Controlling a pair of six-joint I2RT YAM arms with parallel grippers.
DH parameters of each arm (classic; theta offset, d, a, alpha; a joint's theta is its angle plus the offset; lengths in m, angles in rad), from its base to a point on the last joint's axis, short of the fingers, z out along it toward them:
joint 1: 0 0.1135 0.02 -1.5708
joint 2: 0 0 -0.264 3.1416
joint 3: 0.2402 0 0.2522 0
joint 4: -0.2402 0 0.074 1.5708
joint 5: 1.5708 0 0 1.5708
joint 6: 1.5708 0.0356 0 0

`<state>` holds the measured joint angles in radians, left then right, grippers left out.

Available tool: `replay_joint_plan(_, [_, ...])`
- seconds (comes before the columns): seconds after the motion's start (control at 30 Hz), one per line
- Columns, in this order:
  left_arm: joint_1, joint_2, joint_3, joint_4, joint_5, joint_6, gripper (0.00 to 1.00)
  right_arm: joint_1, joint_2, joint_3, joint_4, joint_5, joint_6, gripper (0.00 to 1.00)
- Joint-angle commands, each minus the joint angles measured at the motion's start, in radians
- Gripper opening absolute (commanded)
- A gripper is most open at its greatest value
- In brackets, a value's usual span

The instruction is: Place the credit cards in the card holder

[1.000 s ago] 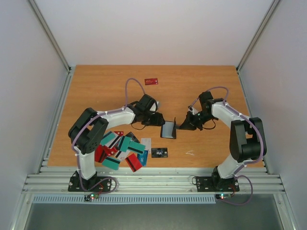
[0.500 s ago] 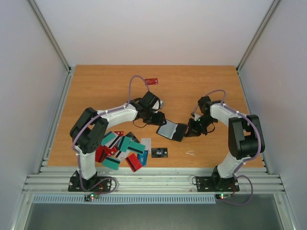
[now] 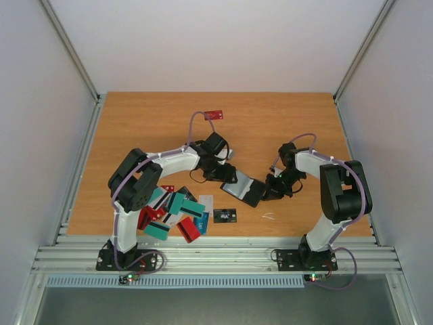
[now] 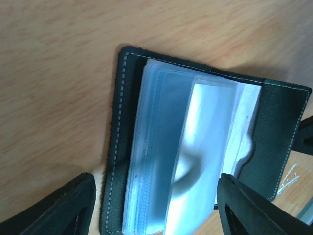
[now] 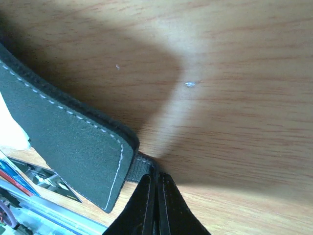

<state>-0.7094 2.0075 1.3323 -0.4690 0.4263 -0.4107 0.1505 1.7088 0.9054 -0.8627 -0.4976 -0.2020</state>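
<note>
**Right gripper** (image 5: pixel 156 190): jaws pressed together. In its wrist view they appear to pinch the small strap (image 5: pixel 139 169) at the corner of the card holder (image 5: pixel 73 142). The hold is on that thin strap only, not on the cover.

**Left gripper** (image 4: pixel 156 196): jaws spread and holding nothing. They sit either side of the holder's near edge, one finger over bare table (image 4: pixel 54 73), the other over the far flap. Whether either finger touches the holder cannot be told.

**Card holder:** it lies open on the table between the two grippers, with the clear sleeves (image 4: pixel 161 156) exposed. One leaf stands partly raised.

**Credit cards:** the heap (image 3: pixel 177 211) lies near the left arm's base, its nearest cards close to the holder. A lone red card (image 3: pixel 214 114) lies at the far side. No card is seen in the holder.

**Risks, as judged:**
- The strap could slip from the pinch, letting the cover fold shut over the sleeves.
- Nothing visibly pins the holder, so a pull on the strap may drag or turn it.
- The raised leaf may flop and cover the pocket mouth, or a card edge may catch on it and buckle the sleeve.
- The cards overlap, so a grasp may lift two at once or scatter the heap.
</note>
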Motion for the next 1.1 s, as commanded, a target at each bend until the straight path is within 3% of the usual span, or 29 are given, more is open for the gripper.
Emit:
replay_joint_plan(0.0, [-0.020, 0.008, 0.030, -0.002, 0.044, 0.025, 0.69, -0.003, 0.010, -0.015, 0.014, 0.001, 0.007, 0.01])
replay_joint_plan(0.4, [-0.064, -0.015, 0.073, -0.072, -0.013, 0.042, 0.70, -0.003, 0.036, -0.009, 0.033, -0.023, 0.021, 0.01])
replay_joint_plan(0.8, [-0.085, -0.038, 0.090, -0.135, -0.115, 0.056, 0.82, -0.003, 0.048, -0.020, 0.048, -0.037, 0.023, 0.01])
replay_joint_plan(1.07, [-0.092, -0.066, 0.045, -0.119, -0.104, 0.077, 0.82, -0.003, 0.056, -0.020, 0.056, -0.044, 0.024, 0.01])
